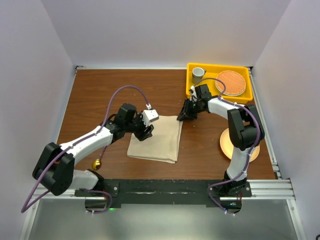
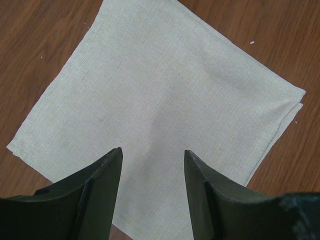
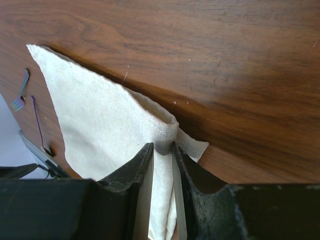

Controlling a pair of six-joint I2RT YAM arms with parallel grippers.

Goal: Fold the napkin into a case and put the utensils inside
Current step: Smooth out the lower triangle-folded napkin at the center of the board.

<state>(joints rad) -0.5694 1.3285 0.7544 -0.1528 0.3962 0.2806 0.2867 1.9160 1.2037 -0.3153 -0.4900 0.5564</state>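
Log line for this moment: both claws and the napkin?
napkin: folded | right claw: shut on its far corner | left claw: open above it | fork: apart from napkin

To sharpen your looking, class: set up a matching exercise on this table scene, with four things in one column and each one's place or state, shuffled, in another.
Things:
1. left gripper
2. right gripper
3. grey cup
4. peach plate

Places or states:
A. in the yellow bin
B. pinching a corner of the napkin
C. partly under the right arm
D. open above the napkin

Pairs: 1-D, 2-B, 3-A, 4-C.
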